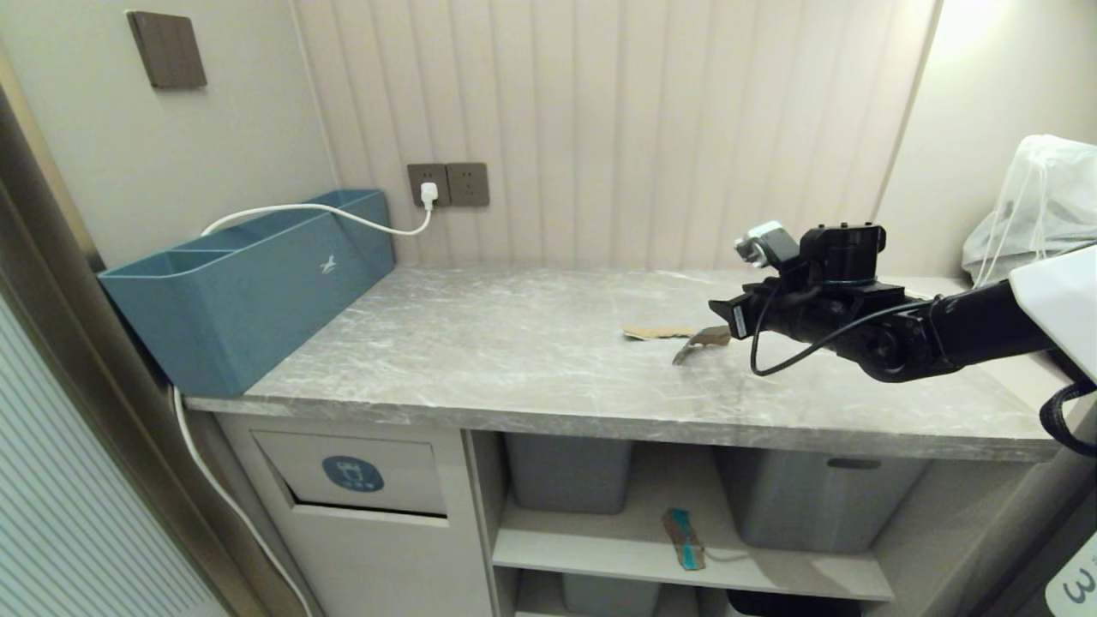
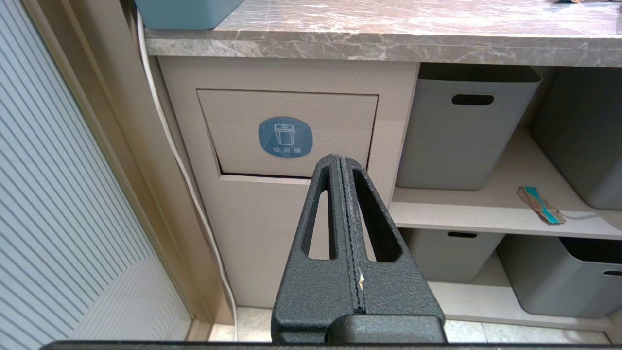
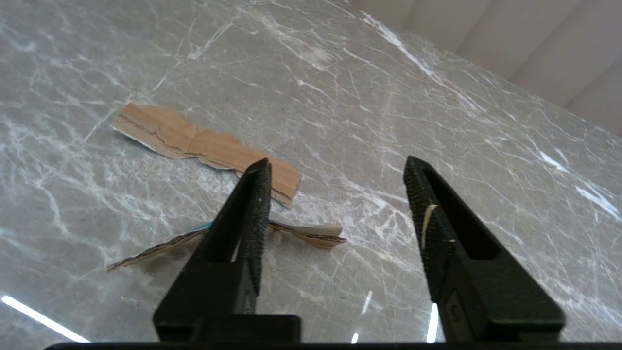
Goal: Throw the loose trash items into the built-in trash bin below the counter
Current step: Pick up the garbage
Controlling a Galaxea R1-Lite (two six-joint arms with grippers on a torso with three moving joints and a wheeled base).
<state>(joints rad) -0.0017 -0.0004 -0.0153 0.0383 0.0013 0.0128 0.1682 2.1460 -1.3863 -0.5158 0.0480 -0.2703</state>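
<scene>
I had the right gripper (image 3: 335, 204) hanging over the bench (image 1: 514, 360) with its fingers apart and holding nothing, the curled scrap (image 3: 311, 234) just beside its tips and the flat scrap (image 3: 204, 146) lying at about ten o'clock from it. The left gripper (image 2: 346, 165) sat parked low, fingers together, facing the bin flap (image 2: 286, 131). I judged the thin scraps might skid away or slip out, since they lay nearly flat on smooth stone.

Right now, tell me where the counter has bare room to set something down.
The counter is bare from the blue box across to the two cardboard scraps. Crowded only at those scraps, where the open right hand hovers. The far right corner holds a plastic bag.
</scene>
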